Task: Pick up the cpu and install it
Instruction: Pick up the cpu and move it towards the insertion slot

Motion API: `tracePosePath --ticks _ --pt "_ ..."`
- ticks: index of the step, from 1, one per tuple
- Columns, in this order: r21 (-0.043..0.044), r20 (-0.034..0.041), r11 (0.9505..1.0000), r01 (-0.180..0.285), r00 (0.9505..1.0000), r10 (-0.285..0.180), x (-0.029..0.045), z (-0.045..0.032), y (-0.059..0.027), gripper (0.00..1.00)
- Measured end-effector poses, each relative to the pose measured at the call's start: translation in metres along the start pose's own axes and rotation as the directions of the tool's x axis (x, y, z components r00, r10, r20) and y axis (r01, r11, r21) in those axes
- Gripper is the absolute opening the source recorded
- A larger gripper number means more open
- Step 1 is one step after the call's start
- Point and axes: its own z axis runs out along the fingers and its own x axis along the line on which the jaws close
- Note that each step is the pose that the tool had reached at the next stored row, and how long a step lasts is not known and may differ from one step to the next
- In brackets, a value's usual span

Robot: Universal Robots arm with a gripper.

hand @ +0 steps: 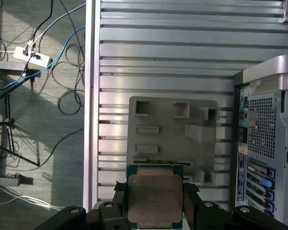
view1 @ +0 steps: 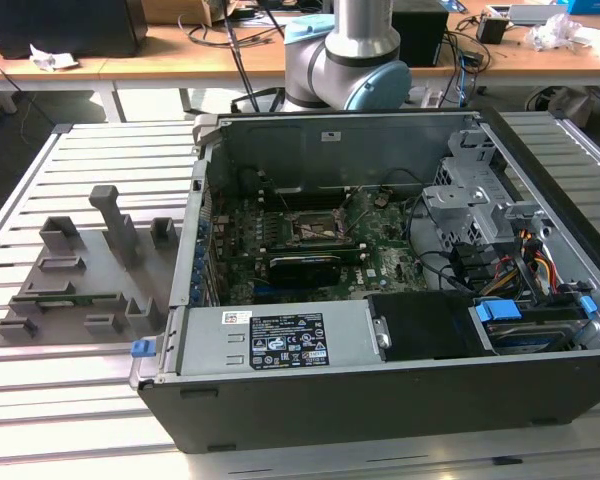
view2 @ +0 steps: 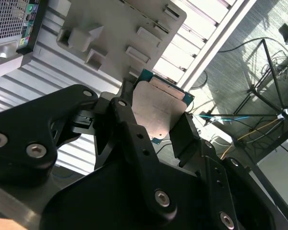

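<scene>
case point(view1: 380, 405): socket point(view1: 315, 232) inside | grey tray point(view1: 88, 292) at its 9 o'clock | gripper point(hand: 155, 203) clamped on cpu point(hand: 155, 189), its sides hidden by fingers point(hand: 190, 203)

Exterior view: high, angled down on open case point(view1: 380, 405), tray point(view1: 75, 312) at its 9 o'clock. Both wrist views: close behind claw point(hand: 155, 191), facing same tray and case.

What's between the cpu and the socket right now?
Nothing visible. The gripper is shut on the cpu, over the grey fixture plate outside the case. In the exterior view the case is open on top and nothing lies over the socket; a black card lies beside it.
</scene>
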Motion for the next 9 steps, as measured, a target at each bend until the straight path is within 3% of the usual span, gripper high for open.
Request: tracePosePath --ticks 6,9 --pt "0.0000 0.0000 1.0000 0.000 1.0000 0.000 0.0000 -0.0112 -0.0003 0.55" --pt "0.0000 0.0001 1.0000 0.000 1.0000 0.000 -0.0001 -0.0249 -0.0006 0.55"
